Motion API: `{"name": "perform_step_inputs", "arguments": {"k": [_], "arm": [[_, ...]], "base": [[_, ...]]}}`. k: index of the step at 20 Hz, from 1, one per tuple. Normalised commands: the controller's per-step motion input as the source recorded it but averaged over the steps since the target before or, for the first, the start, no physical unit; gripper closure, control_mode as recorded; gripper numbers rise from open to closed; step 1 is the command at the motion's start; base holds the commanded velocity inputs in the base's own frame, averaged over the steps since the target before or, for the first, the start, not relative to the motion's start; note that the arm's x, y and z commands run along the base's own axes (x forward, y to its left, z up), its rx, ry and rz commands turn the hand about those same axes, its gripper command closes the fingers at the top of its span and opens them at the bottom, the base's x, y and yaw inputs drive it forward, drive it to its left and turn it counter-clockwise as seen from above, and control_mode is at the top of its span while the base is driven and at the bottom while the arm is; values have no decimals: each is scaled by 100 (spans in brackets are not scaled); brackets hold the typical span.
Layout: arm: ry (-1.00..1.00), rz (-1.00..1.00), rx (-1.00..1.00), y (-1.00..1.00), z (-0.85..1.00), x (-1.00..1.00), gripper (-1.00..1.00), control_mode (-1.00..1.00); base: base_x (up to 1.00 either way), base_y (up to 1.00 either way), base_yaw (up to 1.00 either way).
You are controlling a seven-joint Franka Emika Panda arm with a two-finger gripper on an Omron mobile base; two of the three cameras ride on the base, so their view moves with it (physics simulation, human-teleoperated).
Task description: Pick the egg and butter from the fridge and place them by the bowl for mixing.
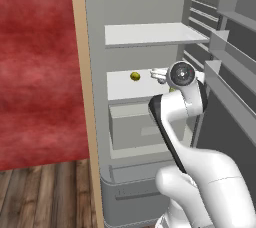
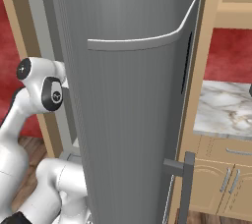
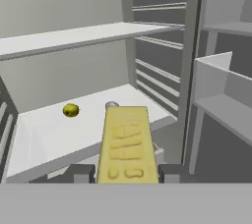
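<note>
Up at the open fridge (image 1: 95, 47) — butter's in the grip.
Hand view has the gripper (image 3: 127, 173) pinched on the butter (image 3: 127, 144), a pale-yellow stick poking up between the fingers (image 3: 81, 173), held out in front of the middle shelf (image 3: 59, 137). A yellow-green fruit (image 3: 71, 110) sits on that shelf, back left and well apart from the butter — left base view shows it too, just left of the wrist. Right base view gets the door (image 2: 128, 95) plus a marble counter (image 2: 224, 107) off to the right.
</note>
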Motion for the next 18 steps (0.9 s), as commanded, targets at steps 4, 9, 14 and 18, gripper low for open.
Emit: {"name": "perform_step_inputs", "arguments": {"k": [4,9,14,18], "arm": [[20,-2,1,0,-59,-97,100,-100],[7,0,-1,0,-21,-27,100,-100],[-6,0,-1,0,0,-1,100,-100],[-22,0,-5,0,1,-14,100,-100]], "base": [[0,0,0],[0,0,0],[0,0,0],[0,0,0]]}}
